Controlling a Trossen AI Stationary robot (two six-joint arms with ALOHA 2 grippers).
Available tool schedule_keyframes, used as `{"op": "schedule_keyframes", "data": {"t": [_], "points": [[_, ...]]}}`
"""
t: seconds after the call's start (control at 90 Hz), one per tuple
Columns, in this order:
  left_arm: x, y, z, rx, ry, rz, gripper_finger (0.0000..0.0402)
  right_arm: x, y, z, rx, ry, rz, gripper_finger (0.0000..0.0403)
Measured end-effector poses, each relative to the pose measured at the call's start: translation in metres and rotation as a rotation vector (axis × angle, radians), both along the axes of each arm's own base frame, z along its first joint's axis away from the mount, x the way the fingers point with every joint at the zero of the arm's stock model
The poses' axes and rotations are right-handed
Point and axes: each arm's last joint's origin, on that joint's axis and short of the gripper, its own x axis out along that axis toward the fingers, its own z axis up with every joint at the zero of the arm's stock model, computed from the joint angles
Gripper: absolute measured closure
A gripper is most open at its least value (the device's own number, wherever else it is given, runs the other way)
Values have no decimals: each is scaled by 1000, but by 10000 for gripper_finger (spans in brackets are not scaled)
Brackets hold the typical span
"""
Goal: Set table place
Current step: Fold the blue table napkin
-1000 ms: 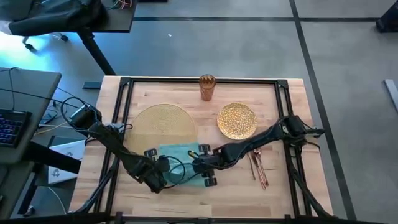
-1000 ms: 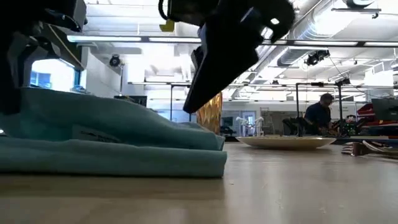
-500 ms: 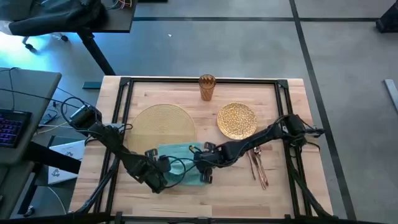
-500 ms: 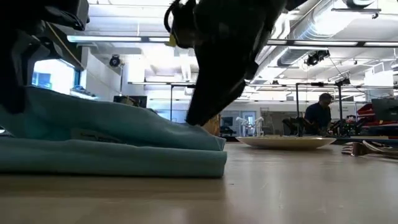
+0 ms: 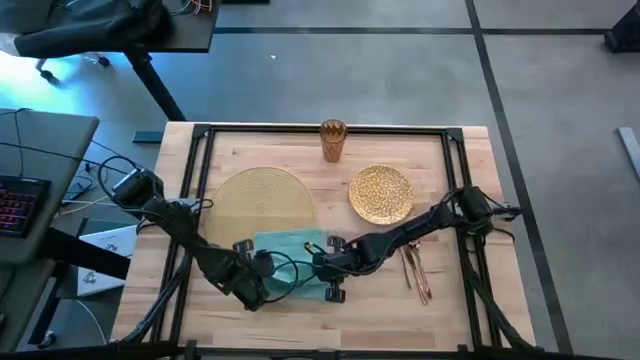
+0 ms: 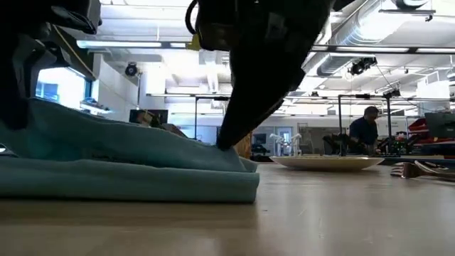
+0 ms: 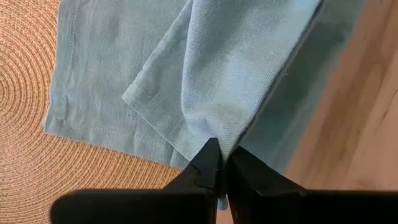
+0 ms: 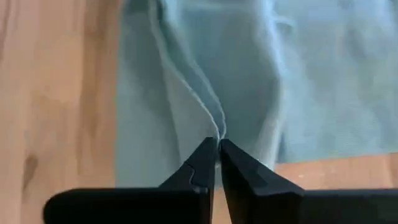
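Observation:
The teal napkin (image 5: 296,262) lies rumpled near the table's front edge, its far edge (image 7: 93,134) on the round pale-gold placemat (image 5: 262,200). My left gripper (image 5: 266,270) is shut on its left part, and my right gripper (image 5: 324,268) is shut on its right part. The glittery gold plate (image 5: 381,193) sits right of the placemat. The amber cup (image 5: 333,140) stands at the far edge. Fork, spoon and knife (image 5: 416,270) lie on the wood right of the napkin. My left gripper pinches a raised fold of the napkin (image 7: 214,134) between its two fingertips, slanting down from the left. The cloth rises in a ridge to the fingers; the rest lies on table and placemat. My right gripper pinches a thin raised crease (image 8: 217,129) at the napkin's right part, slanting down from the right. The cloth around it rests on the table (image 8: 56,93).
A black rail frame (image 5: 200,135) runs around the tabletop. Bare wood shows in front of the napkin (image 6: 320,213) and along the far edge beside the cup. A grey desk with a keyboard (image 5: 20,200) stands left of the table. A person (image 6: 366,131) sits far off in the room.
My right gripper has come down from above the napkin's right end until its fingertips meet the cloth. The napkin's upper layer there has sunk and puckered, while its left part, in my left gripper, has stayed put.

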Motion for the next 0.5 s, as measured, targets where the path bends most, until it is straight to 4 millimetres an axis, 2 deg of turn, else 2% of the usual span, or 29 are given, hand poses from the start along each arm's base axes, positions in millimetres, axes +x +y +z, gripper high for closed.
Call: {"op": "schedule_keyframes", "data": {"t": [0.144,0.344,0.5], "points": [[0,0,0,-4,-3,14,402,-5,11,1,42,19,94,403],[0,0,0,-3,-3,15,402,-9,18,1,-21,4,44,400],[0,0,0,-3,-3,16,402,-10,22,1,-29,0,46,362]]}}
